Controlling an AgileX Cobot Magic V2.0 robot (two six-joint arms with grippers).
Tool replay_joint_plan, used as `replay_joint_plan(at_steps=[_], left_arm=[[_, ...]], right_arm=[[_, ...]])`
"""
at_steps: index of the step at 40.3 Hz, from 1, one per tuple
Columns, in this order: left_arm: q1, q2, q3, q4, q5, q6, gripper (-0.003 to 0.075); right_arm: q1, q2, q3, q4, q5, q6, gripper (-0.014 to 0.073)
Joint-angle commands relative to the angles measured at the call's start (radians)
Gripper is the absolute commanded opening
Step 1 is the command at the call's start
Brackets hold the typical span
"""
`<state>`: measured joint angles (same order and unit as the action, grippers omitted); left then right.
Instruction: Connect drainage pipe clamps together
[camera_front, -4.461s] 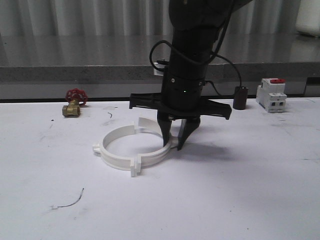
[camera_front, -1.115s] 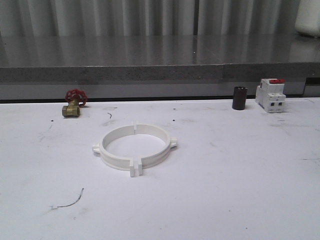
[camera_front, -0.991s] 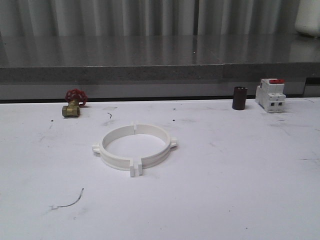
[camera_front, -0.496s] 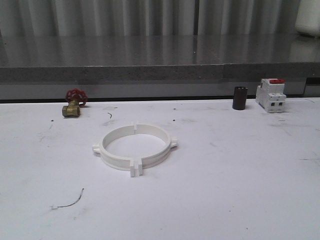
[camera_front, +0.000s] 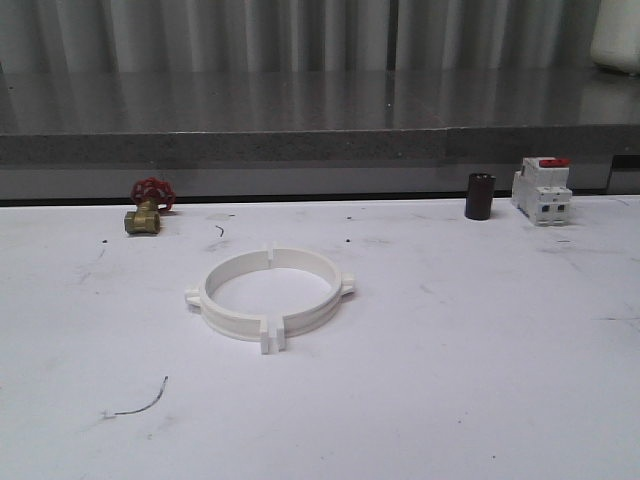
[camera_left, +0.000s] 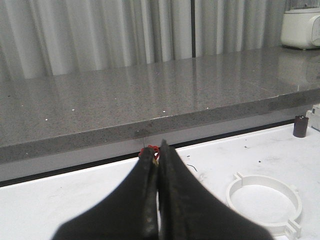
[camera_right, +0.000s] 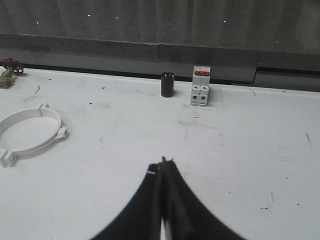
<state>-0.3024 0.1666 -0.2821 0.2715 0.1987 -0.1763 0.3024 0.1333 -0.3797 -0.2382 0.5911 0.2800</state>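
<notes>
Clamps (camera_front: 268, 296) lay on the white table (camera_front: 480, 380) as 2 half-rings closed into 1 full ring, flat end tabs meeting at the near joint and at the far joint, 1 small lug on each outer side. Judged from this, the joining looked essentially done; whether the tabs were actually locked or merely abutted could not be told. Left end effector (camera_left: 158, 160) was pressed together and held nothing, apart from the ring, with the table's rear edge beyond it. Right end effector (camera_right: 163, 165) was likewise pressed together and empty, well apart from the ring. Ring material: smooth white moulded plastic, thin wall. Table surface: matte, scuffed, with dark specks. Other items: brass valve with red handwheel (camera_front: 147, 207), dark cylinder (camera_front: 479, 196), white boxy breaker with red top (camera_front: 542, 190).
</notes>
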Motion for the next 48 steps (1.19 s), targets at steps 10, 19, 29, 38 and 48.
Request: replay_joint_plan(at_steps=[10, 19, 29, 38, 48], left_arm=[[0.031, -0.038, 0.040, -0.255, -0.083, 0.259, -0.0020], [0.193, -0.181, 0.192, -0.302, -0.083, 0.259, -0.0020], [0.281, -0.192, 0.290, -0.302, -0.134, 0.259, -0.0020], [0.281, -0.192, 0.289, -0.302, -0.108, 0.259, -0.0020], [0.281, -0.192, 0.289, -0.302, -0.108, 0.259, -0.0020]], right_arm=[[-0.007, 0.011, -0.023, -0.026, -0.083, -0.008, -0.0063], [-0.007, 0.011, -0.023, -0.026, -0.083, -0.008, -0.0063], [-0.007, 0.011, -0.023, -0.026, -0.080, -0.008, -0.0063], [-0.007, 0.011, -0.023, -0.026, -0.081, -0.008, -0.0063], [-0.007, 0.011, -0.023, -0.026, -0.081, -0.008, -0.0063]])
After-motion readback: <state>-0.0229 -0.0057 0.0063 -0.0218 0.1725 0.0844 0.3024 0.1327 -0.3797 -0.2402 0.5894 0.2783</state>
